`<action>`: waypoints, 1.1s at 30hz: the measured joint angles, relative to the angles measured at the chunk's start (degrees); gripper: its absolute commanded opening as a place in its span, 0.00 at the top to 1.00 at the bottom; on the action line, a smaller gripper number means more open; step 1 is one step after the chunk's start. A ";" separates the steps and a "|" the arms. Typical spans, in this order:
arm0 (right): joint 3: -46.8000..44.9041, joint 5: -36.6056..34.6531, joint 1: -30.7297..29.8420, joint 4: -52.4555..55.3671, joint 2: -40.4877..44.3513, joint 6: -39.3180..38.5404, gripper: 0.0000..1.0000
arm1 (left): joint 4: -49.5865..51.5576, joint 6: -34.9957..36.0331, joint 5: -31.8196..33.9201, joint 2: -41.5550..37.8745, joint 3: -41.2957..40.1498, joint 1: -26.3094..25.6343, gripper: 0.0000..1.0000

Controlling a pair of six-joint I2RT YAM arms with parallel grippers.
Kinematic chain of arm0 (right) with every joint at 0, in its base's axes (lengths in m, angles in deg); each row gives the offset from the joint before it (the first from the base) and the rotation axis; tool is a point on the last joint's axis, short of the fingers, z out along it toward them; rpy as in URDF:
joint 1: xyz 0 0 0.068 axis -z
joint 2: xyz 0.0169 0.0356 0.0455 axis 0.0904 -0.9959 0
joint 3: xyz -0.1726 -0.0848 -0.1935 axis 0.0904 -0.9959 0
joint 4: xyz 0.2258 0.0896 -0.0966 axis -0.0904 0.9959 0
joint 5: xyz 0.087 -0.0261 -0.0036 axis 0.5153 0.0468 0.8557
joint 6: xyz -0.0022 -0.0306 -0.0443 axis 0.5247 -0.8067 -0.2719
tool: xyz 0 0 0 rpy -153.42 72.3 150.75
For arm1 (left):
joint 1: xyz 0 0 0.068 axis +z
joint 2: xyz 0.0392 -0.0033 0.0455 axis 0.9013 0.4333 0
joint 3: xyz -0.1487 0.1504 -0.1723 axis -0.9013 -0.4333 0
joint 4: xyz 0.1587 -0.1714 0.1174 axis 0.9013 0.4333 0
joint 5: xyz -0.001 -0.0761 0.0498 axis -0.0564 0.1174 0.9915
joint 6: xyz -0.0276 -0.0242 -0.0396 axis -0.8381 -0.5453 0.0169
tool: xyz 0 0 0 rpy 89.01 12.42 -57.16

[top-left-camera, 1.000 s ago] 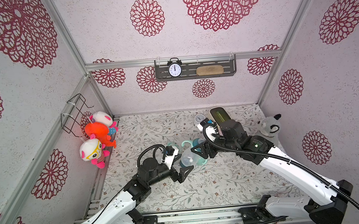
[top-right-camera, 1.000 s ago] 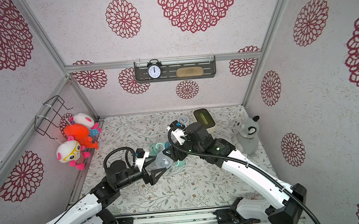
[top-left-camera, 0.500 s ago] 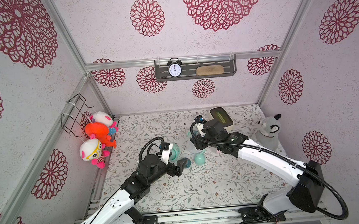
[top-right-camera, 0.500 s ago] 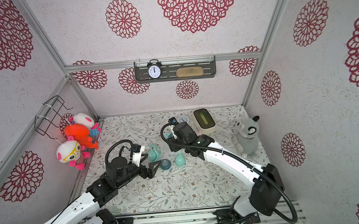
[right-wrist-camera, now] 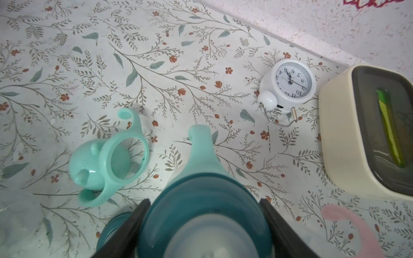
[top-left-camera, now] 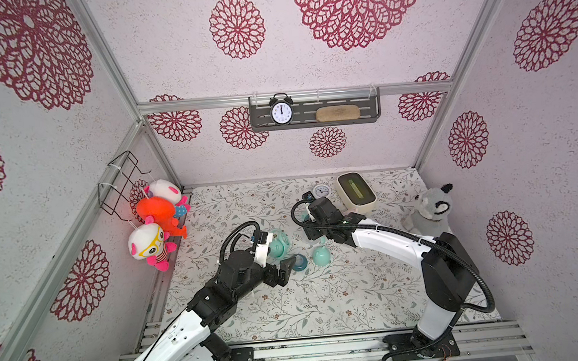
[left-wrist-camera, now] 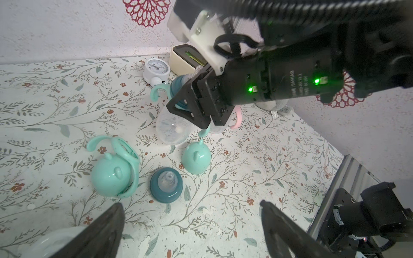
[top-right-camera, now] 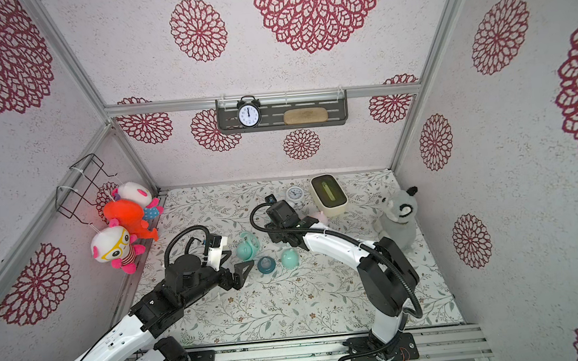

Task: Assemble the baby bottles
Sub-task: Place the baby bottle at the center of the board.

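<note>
Right end effector (right-wrist-camera: 204, 223) clamps a tilted clear plastic baby bottle (left-wrist-camera: 169, 127) by its teal collar.
Left end effector (left-wrist-camera: 191, 204) hangs wide and empty over the floral bench (left-wrist-camera: 67, 100), near a loose teal nipple collar (left-wrist-camera: 166, 185), a mint eared dome cap (left-wrist-camera: 196, 159) and a mint two-handled ring (left-wrist-camera: 135, 163) leaning on another cap (left-wrist-camera: 109, 176).

Bright, even light; soft shadows

White alarm clock (right-wrist-camera: 290, 82): black dial numerals 3 to 11 legible, ahead of right claw (right-wrist-camera: 204, 201), apart.
Wrist housing (left-wrist-camera: 279, 82): white "DAMIAO", just behind that claw; smaller print blurred.
Black shelf clock (top-left-camera: 281, 113): numerals too small.
</note>
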 measured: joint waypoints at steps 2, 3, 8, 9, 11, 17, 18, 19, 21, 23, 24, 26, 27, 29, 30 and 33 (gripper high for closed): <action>0.00 0.00 0.00 -0.22 -0.85 -0.09 0.54 | 0.11 -0.11 0.02 -0.61 -0.02 0.00 0.02; 0.00 0.02 0.02 -0.26 -1.14 -0.13 0.54 | 0.11 -0.20 0.02 -0.72 -0.07 0.00 0.02; 0.02 0.48 0.57 -0.59 -1.38 -0.55 0.54 | 0.46 -0.59 0.02 -0.90 -0.50 0.00 0.02; 0.02 0.50 0.70 -0.68 -1.42 -0.57 0.53 | 0.46 -0.61 0.02 -0.90 -0.50 0.00 0.02; 0.02 0.76 1.09 -0.79 -1.55 -0.61 0.53 | 0.46 -0.61 0.00 -0.90 -0.50 0.00 0.02; 0.83 2.05 1.40 -0.28 -2.58 -1.01 0.50 | 0.39 -0.81 0.07 -1.31 -0.74 0.00 0.02; 1.03 2.08 1.40 -0.31 -2.89 -1.03 0.49 | 0.37 -0.83 0.09 -1.51 -0.85 0.00 0.02; 1.14 2.05 1.40 -0.37 -3.10 -1.11 0.48 | 0.39 -0.85 0.13 -1.64 -0.94 0.00 0.02; 1.42 2.25 1.40 -0.24 -3.28 -1.38 0.45 | 0.37 -0.85 0.15 -1.77 -1.07 0.00 0.02; 1.60 2.36 1.40 0.07 -3.34 -1.42 0.44 | 0.37 -0.87 0.15 -1.75 -1.18 0.00 0.02; 1.75 2.40 1.40 0.24 -3.39 -1.44 0.43 | 0.39 -0.87 0.15 -1.75 -1.22 0.00 0.02; 2.08 2.49 1.40 0.59 -3.56 -1.44 0.39 | 0.37 -0.87 0.15 -1.77 -1.31 0.00 0.02; 2.21 2.49 1.40 0.72 -3.63 -1.46 0.36 | 0.37 -0.87 0.15 -1.77 -1.33 0.00 0.02; 2.34 2.51 1.40 0.87 -3.69 -1.46 0.30 | 0.35 -0.87 0.15 -1.77 -1.33 0.00 0.02; 2.34 2.49 1.40 0.96 -3.69 -1.46 0.28 | 0.33 -0.90 0.15 -1.77 -1.33 0.00 0.02; 2.78 2.56 1.40 1.51 -3.76 -1.62 0.22 | 0.22 -0.90 0.15 -1.75 -1.36 0.00 0.02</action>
